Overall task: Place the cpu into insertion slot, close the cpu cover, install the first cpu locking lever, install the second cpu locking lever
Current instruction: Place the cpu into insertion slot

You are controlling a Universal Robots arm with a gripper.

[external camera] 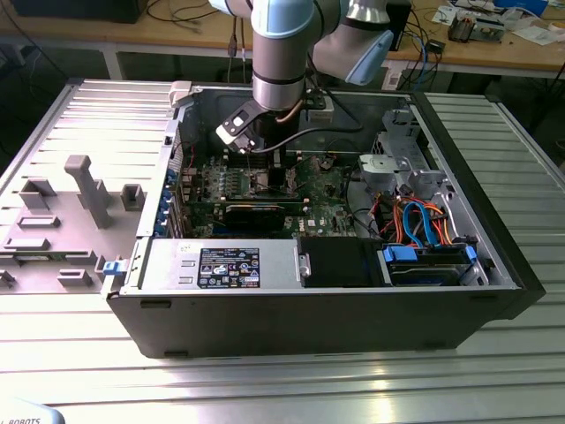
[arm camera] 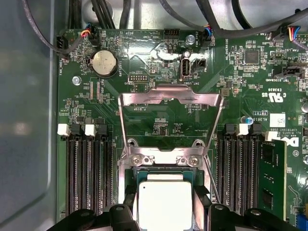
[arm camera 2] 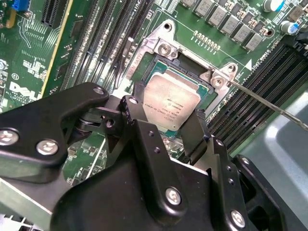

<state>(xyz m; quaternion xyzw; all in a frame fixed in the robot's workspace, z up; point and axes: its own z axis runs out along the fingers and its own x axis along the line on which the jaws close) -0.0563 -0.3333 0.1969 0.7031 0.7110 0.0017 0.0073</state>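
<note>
Green circuit board (arm camera: 144, 53) cradles square, silvery cpu (arm camera: 161, 202).

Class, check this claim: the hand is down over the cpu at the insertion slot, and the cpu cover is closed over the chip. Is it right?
No. The cpu cover is open, swung back off the insertion slot, as the first wrist view shows. The hand is indeed down over the cpu there.

Coin battery (arm camera: 104, 62), black memory slots (arm camera: 89, 178)
</note>
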